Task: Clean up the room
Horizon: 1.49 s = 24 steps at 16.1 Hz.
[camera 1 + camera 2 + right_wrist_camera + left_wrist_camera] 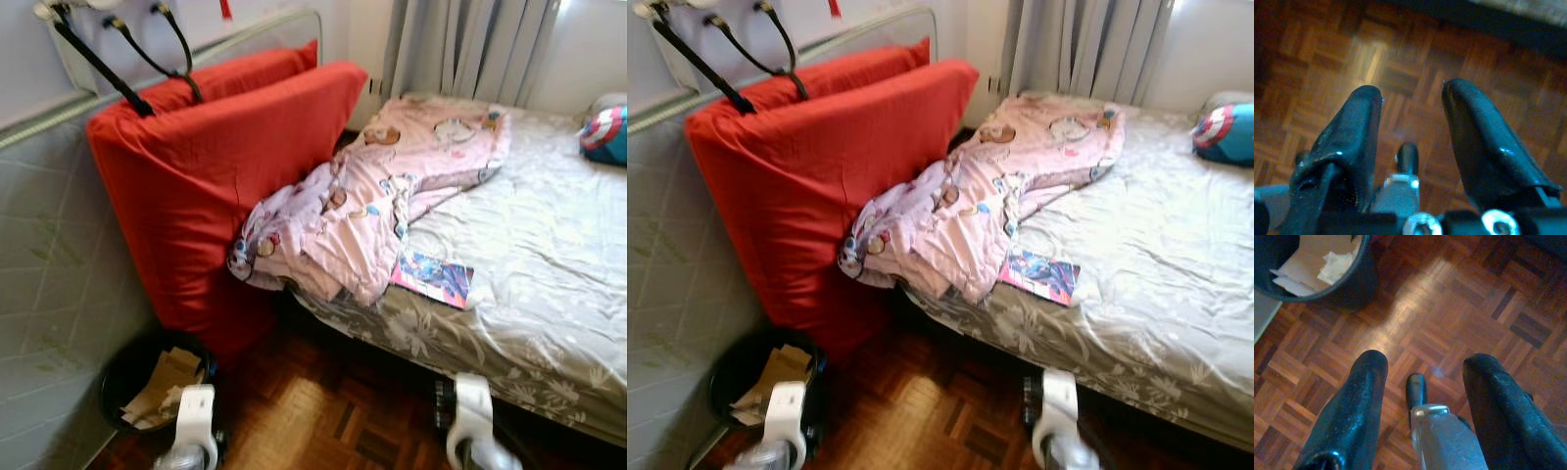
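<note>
A pink cartoon-print blanket [382, 196] lies crumpled across the near corner of the bed [549, 255], one end drooping over the edge. A colourful magazine [433, 278] rests on the grey sheet beside it. Both arms hang low in front of the bed. My left gripper [1422, 369] is open over the parquet floor, close to a black waste bin [1347, 284]. My right gripper [1411, 93] is open too, above bare parquet, with nothing between its fingers.
A big red cushion [216, 176] leans against the wall at the bed's left end. The black bin [147, 382] of paper scraps stands on the floor below it. A blue, red and white round pillow [605, 133] lies at the bed's far side. Grey curtains [470, 49] hang behind.
</note>
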Motion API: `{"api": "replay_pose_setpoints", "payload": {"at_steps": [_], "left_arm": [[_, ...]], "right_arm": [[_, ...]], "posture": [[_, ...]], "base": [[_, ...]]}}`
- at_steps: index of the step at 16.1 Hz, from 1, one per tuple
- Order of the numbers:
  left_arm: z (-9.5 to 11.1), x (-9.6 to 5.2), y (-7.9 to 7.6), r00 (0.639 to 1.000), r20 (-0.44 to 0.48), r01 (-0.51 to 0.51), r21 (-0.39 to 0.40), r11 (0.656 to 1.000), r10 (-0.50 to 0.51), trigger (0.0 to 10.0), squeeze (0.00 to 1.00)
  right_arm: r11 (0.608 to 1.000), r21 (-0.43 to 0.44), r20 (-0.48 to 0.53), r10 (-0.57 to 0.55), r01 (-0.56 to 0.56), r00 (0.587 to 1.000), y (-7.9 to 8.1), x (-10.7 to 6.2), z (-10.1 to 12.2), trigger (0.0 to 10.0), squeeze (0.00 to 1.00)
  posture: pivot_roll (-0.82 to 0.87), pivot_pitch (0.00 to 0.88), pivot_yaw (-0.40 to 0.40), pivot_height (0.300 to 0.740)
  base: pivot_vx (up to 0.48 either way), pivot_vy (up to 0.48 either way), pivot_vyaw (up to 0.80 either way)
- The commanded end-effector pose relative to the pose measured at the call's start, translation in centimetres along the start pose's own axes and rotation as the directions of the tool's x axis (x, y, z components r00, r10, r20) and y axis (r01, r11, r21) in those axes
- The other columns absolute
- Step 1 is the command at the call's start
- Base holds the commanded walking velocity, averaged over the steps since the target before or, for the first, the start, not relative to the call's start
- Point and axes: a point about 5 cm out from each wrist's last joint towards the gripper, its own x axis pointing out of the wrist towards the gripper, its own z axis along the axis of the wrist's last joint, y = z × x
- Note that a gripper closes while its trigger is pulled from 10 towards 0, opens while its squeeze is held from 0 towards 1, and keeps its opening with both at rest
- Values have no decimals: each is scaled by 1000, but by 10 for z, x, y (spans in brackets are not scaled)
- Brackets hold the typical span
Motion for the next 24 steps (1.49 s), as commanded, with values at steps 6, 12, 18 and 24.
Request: {"api": "replay_pose_setpoints", "payload": {"at_steps": [6,12,18,24], "left_arm": [[5,1,0,1000,13,3,-29,1000,-3,10000,0],[6,1,-1,1000,22,14,-52,999,-13,10000,0],[5,1,-1,1000,17,16,-53,998,-15,10000,0],[5,1,-1,1000,21,15,-58,998,-14,10000,0]], "right_arm": [[1000,27,43,6,-7,999,4,2,15,10000,0],[999,32,47,5,-7,999,4,2,16,10000,0],[1000,21,38,10,-11,999,4,2,15,10000,0],[1000,19,38,12,-12,999,4,2,15,10000,0]], "posture": [[8,0,17,740],[6,0,16,740],[6,0,15,740],[6,0,12,740]], "base": [[0,0,0],[0,0,0],[0,0,0],[166,0,0]]}}
